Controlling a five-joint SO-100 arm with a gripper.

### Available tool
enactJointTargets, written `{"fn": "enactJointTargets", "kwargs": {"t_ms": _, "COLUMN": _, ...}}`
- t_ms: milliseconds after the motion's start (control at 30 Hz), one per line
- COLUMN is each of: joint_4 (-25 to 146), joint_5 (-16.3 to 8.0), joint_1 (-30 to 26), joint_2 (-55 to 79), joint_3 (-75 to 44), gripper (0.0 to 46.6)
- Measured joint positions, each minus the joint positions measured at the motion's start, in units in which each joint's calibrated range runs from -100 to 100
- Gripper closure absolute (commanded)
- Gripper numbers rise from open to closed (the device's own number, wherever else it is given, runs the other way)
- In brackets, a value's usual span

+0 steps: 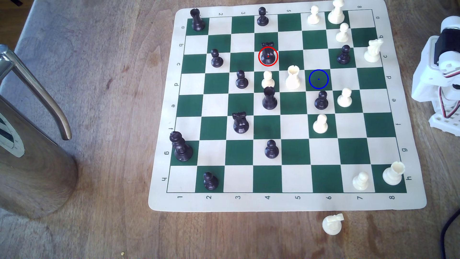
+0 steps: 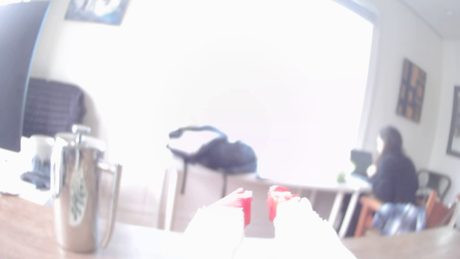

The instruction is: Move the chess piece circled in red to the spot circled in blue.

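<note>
Upright, the black knight [image 1: 268, 55] stands on its red-circled cream square; hand [image 2: 259, 203] slightly spread, empty.

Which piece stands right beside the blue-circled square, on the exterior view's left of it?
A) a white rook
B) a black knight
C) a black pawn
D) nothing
A: the white rook stands on the cream square next to the blue-circled square, on its left in the exterior view.

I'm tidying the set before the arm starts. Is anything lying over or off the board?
Yes. One white knight stands upright on the wooden table, just off the mat's near edge in the exterior view, below the 6 label. Every piece on the chessboard mat stands upright, including the red-circled black knight.
</note>
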Motion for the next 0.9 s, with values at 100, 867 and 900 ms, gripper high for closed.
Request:
{"fn": "enactJointTargets", "kwargs": {"t_ms": 100, "joint_4": 10.0, "joint_5": -2.9, "joint_1": 0.7, "joint_2": 0.8, "joint_3": 0.0, "gripper": 43.3}}
{"fn": "enactJointTargets", "kwargs": {"t_ms": 867, "joint_4": 27.3, "joint_5": -0.7, "joint_1": 7.7, "joint_2": 53.3, "joint_3": -21.7, "gripper": 35.0}}
{"fn": "enactJointTargets", "kwargs": {"t_ms": 900, "joint_4": 28.2, "joint_5": -0.7, "joint_1": 7.8, "joint_2": 55.3, "joint_3": -23.3, "gripper": 34.9}}
